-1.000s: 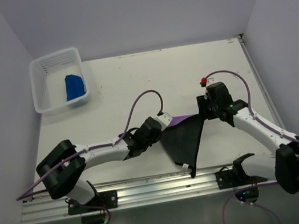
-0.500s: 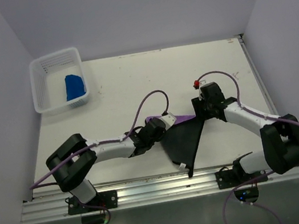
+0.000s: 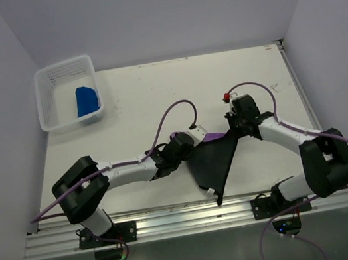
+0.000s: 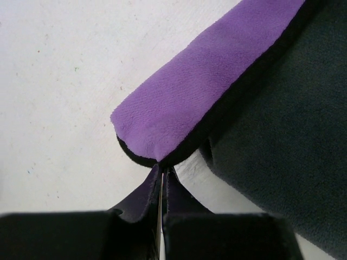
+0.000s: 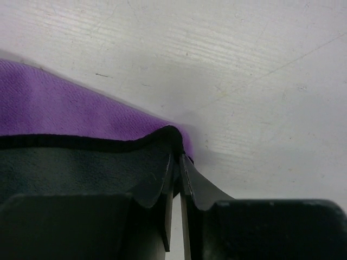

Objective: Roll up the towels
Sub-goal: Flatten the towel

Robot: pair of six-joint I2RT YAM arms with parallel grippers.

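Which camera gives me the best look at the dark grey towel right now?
Top external: the dark grey towel shows its full outline there, spread between the two arms. Left wrist shows only a patch of it beside its own purple underside; right wrist shows only a strip along the purple edge.

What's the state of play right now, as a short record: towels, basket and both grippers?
blue towel: bunched inside the white basket, far left
dark grey towel: spread flat in the centre, not yet rolled
purple strip: the grey towel's own underside, folded over along its far edge
left gripper: shut on the dark grey towel's far left corner, where purple overlaps
right gripper: shut on its far right corner
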